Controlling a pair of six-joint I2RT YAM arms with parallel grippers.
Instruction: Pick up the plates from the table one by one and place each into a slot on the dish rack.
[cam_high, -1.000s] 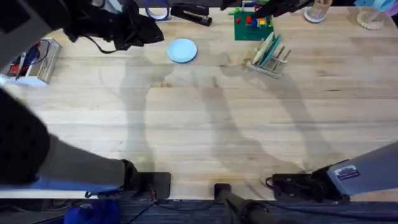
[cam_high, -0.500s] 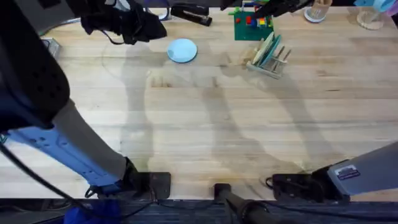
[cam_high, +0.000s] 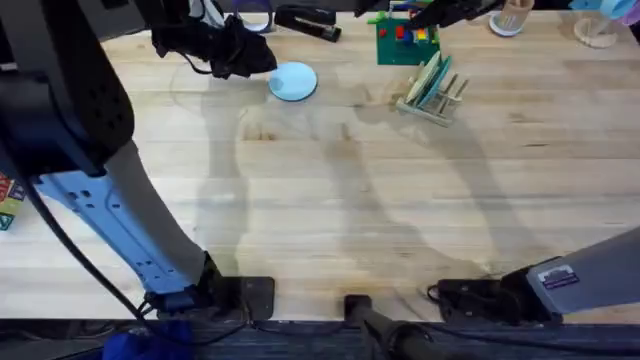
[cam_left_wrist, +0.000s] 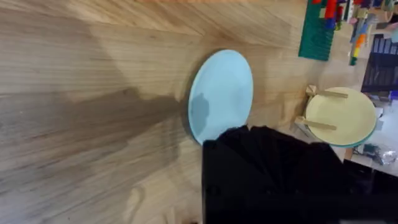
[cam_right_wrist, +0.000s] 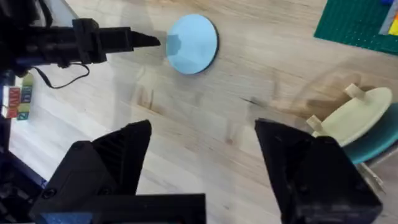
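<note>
Since a second ago my left arm has edged a little to the right, bringing its claw just beside the pale plate lying flat, so the pickup looks near. That claw is shut. My right claw hangs wide and empty near the rack, where the teal plate already stands

The overhead camera looks down and forward across the pale wooden plank worktop. Both wrist cameras angle down nearer, sharing the pale light-blue round plastic plate.
</note>
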